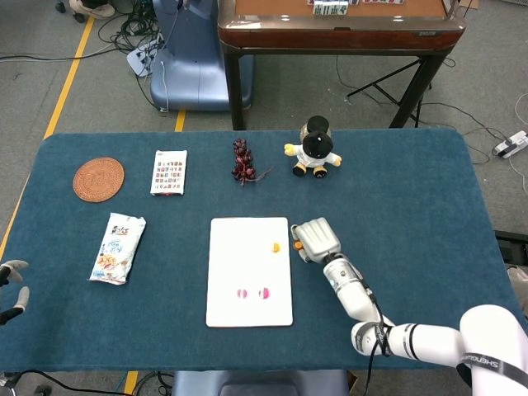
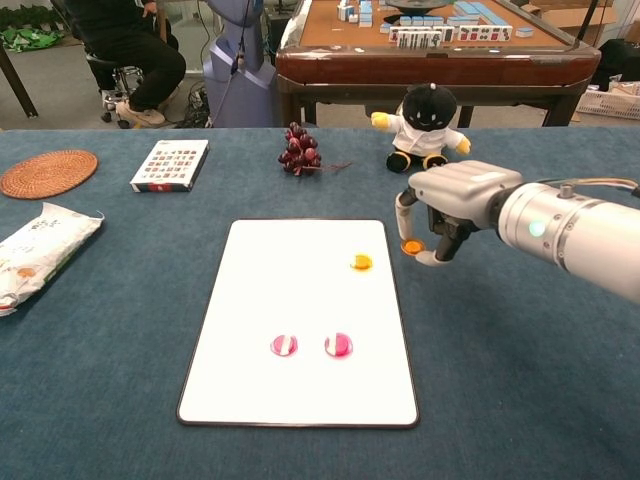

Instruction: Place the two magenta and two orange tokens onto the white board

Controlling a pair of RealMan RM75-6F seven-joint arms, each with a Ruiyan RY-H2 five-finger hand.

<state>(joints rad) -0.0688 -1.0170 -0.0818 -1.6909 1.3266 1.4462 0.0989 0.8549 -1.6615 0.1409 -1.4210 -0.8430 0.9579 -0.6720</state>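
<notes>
Chest view, right hand [image 2: 432,215]: fingers pinched on an orange token [image 2: 411,246], held just off the right edge of the white board [image 2: 300,380], right of centre frame.
Head view, right hand [image 1: 316,238]: same position confirmed, beside the board's upper right corner; the token itself is hidden there.
Left hand [image 1: 11,289]: at the lower left edge of frame, fingers apart, holding nothing.
Board contents: one orange token [image 2: 361,262] at upper right, two magenta tokens [image 2: 311,345] side by side at lower centre.
Step in hand: carrying the fourth and last token to the board; three of four judged placed.
Next move calls for: a short shift left over the board, beside the placed orange token, then lowering and releasing.
Risk: early release would drop it on the blue counter [image 2: 520,380].
</notes>
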